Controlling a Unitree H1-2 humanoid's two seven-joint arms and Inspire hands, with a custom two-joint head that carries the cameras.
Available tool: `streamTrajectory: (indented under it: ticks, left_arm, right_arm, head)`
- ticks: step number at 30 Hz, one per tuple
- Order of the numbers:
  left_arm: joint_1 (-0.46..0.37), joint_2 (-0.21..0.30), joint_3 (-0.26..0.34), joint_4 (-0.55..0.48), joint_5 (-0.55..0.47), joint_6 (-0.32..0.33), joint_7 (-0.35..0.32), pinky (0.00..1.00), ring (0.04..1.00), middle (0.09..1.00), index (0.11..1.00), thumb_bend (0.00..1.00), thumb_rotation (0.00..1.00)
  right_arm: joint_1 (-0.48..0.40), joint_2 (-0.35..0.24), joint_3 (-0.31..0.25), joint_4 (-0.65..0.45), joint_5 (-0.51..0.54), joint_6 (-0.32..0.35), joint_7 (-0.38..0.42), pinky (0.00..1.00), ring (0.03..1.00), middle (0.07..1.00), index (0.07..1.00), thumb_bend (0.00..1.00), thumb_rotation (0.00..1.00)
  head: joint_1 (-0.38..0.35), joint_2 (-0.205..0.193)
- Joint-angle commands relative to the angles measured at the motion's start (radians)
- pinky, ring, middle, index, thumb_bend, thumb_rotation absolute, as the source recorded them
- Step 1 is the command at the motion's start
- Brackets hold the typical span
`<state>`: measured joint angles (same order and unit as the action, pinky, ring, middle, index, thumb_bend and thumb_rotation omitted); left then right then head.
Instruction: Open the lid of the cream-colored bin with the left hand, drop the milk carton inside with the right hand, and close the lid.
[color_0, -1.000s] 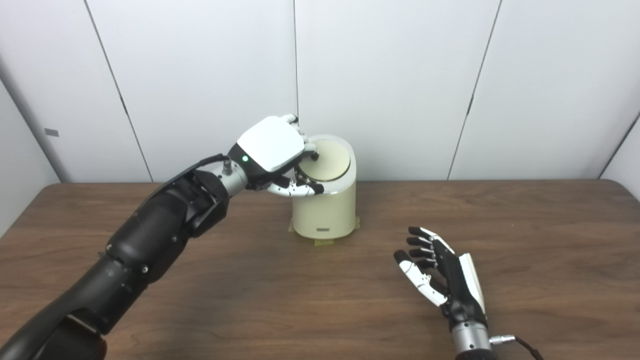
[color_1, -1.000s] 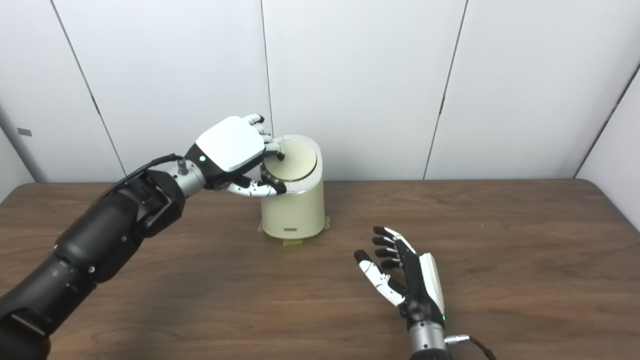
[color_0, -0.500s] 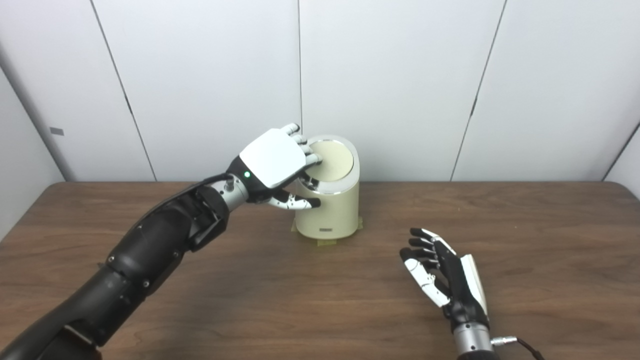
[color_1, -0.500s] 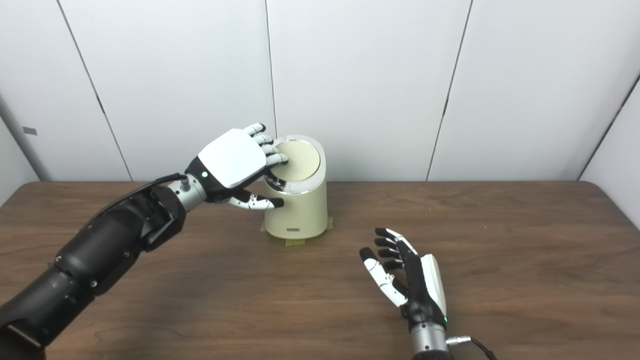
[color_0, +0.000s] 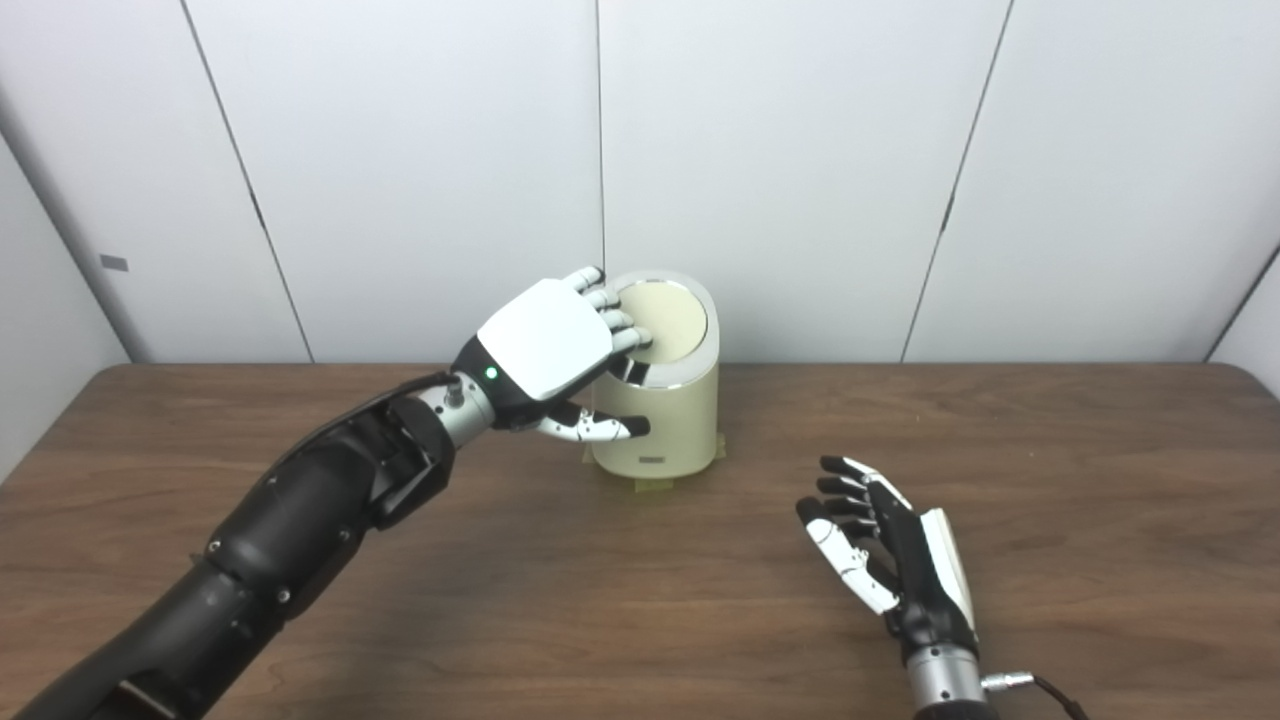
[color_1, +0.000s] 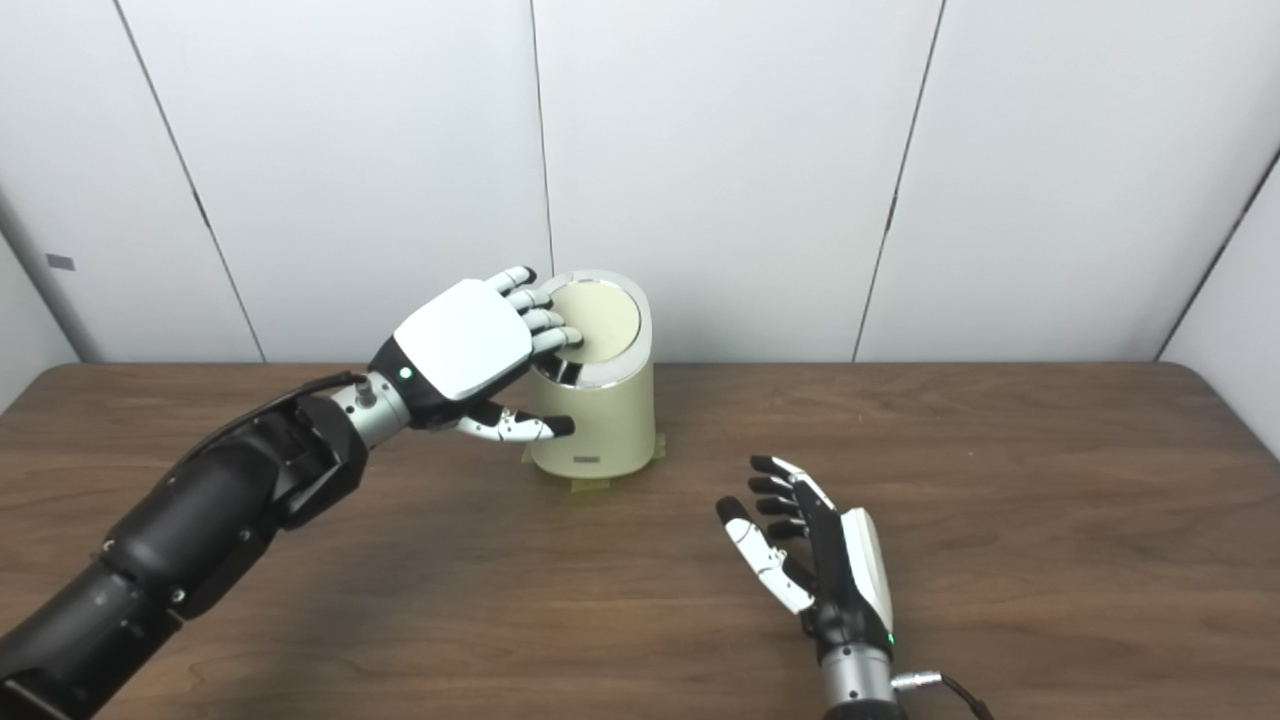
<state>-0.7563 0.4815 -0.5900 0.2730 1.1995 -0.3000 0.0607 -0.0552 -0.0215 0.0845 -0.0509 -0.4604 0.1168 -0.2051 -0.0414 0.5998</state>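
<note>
The bin (color_0: 660, 420) stands on a dark wood table (color_0: 1080, 470) against white wall panels (color_0: 800, 150), lid (color_0: 665, 322) down. Left hand (color_0: 545, 340) rests spread, empty, at the lid's edge. Right hand (color_0: 890, 555) hovers open, empty, over the table.

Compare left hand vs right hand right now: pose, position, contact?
1. The left hand is raised at the bin, back plate up; the right hand sits low over the table, palm facing left.
2. The left hand's fingers lie on the lid; the right hand touches no object.
Shared: both are open, holding nothing.
</note>
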Motion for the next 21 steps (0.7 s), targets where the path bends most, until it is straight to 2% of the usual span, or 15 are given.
streamTrajectory:
  ticks: [1, 8, 11, 14, 17, 21]
  left_arm:
    - [-0.016, 0.019, -0.012, -0.014, 0.003, -0.032, -0.020, 0.90, 0.828, 0.769, 0.778, 0.47, 0.97]
    - [-0.017, 0.031, -0.056, -0.033, 0.097, 0.015, -0.142, 0.95, 0.872, 0.811, 0.777, 0.51, 1.00]
    - [-0.016, 0.033, -0.076, -0.039, 0.128, 0.030, -0.210, 0.94, 0.890, 0.830, 0.776, 0.54, 1.00]
    - [-0.015, 0.037, -0.090, -0.049, 0.143, 0.040, -0.251, 0.93, 0.897, 0.837, 0.774, 0.56, 1.00]
    - [-0.006, 0.039, -0.083, -0.063, 0.129, 0.044, -0.263, 0.92, 0.890, 0.831, 0.779, 0.57, 1.00]
    - [0.005, 0.033, -0.018, -0.101, 0.039, 0.045, -0.227, 0.92, 0.870, 0.812, 0.777, 0.54, 1.00]
  right_arm:
    - [-0.007, -0.002, -0.011, 0.016, -0.015, 0.045, -0.003, 0.62, 0.698, 0.730, 0.789, 0.43, 0.76]
    - [-0.008, 0.002, -0.010, 0.008, -0.028, 0.055, -0.005, 0.63, 0.701, 0.731, 0.793, 0.45, 0.82]
    - [-0.007, 0.002, -0.013, 0.007, -0.024, 0.049, -0.004, 0.64, 0.704, 0.731, 0.797, 0.47, 0.84]
    - [-0.009, 0.002, -0.015, 0.003, -0.025, 0.052, -0.005, 0.64, 0.708, 0.735, 0.799, 0.49, 0.86]
    - [-0.011, 0.004, -0.015, -0.005, -0.030, 0.068, -0.003, 0.65, 0.717, 0.746, 0.801, 0.49, 0.88]
    - [-0.011, 0.001, -0.017, -0.011, -0.035, 0.073, -0.007, 0.63, 0.713, 0.750, 0.798, 0.48, 0.87]
  head:
    - [-0.001, 0.002]
    - [-0.008, 0.004]
    - [-0.011, 0.006]
    - [-0.012, 0.009]
    - [-0.014, 0.009]
    - [-0.011, 0.009]
